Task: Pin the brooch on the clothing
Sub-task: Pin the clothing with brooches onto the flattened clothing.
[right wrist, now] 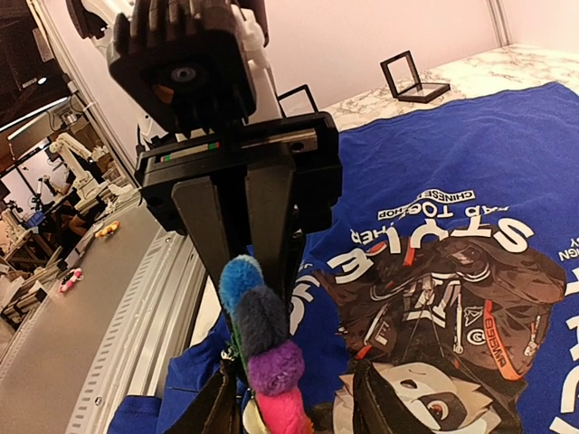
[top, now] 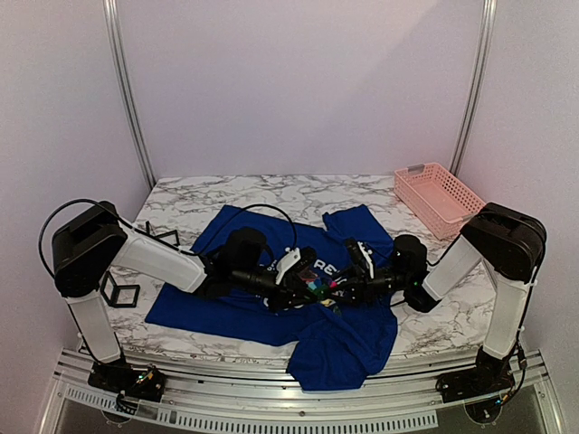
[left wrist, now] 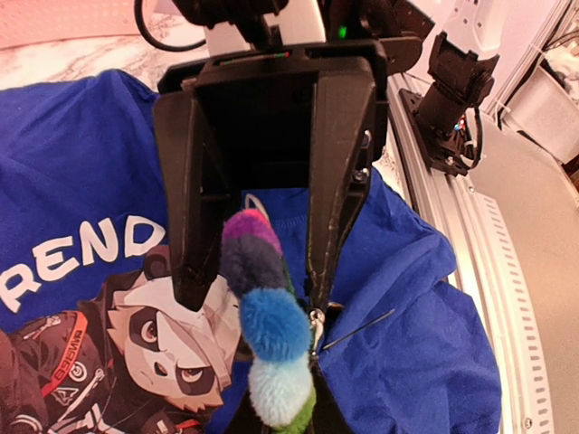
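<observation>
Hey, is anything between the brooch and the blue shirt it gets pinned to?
Nothing visible. The brooch, held in the left gripper's fingers, is right over the shirt, with the right gripper's fingers flanking it.

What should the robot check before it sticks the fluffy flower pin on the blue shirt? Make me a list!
1. Left tool squeezing the brooch: ok, shut on its end.
2. Right tool around the brooch: ok, jaws apart on either side.
3. T-shirt under the brooch: ok.
4. T-shirt lying smooth: not ok, rumpled, one part hangs off the table edge.
5. Brooch unfastened, ready to poke: cannot tell.
</observation>
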Robot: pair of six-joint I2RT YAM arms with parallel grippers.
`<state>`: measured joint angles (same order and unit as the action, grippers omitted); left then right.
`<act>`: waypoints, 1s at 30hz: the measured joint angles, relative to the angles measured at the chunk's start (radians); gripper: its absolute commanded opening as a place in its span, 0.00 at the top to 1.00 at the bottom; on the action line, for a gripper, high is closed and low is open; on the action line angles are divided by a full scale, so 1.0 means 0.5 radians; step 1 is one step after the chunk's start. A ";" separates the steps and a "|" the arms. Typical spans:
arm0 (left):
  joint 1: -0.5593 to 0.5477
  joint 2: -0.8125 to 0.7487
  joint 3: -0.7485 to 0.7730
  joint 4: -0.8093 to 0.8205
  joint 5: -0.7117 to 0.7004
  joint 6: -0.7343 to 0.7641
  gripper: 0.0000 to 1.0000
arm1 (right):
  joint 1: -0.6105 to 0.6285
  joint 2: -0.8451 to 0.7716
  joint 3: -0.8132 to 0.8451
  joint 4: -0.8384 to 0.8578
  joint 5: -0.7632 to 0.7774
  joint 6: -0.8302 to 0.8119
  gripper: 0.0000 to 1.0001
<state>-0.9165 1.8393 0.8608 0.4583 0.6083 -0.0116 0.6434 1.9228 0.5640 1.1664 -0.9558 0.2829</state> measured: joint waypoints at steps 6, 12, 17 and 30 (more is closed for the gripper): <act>0.000 0.000 -0.009 0.002 0.008 0.000 1.00 | 0.000 -0.016 -0.031 -0.035 0.027 -0.023 0.36; 0.000 -0.001 -0.014 0.003 0.012 0.000 1.00 | -0.001 -0.133 -0.111 -0.079 0.018 -0.081 0.26; 0.000 -0.001 -0.016 0.004 0.013 0.000 1.00 | 0.011 -0.166 -0.152 -0.113 0.037 -0.177 0.12; 0.000 -0.002 -0.018 0.003 0.010 0.000 1.00 | 0.105 -0.175 -0.103 -0.301 0.267 -0.432 0.12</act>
<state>-0.9165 1.8381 0.8516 0.4599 0.6132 -0.0116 0.6960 1.8355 0.5125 1.0157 -0.8223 0.0669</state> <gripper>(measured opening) 0.086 0.881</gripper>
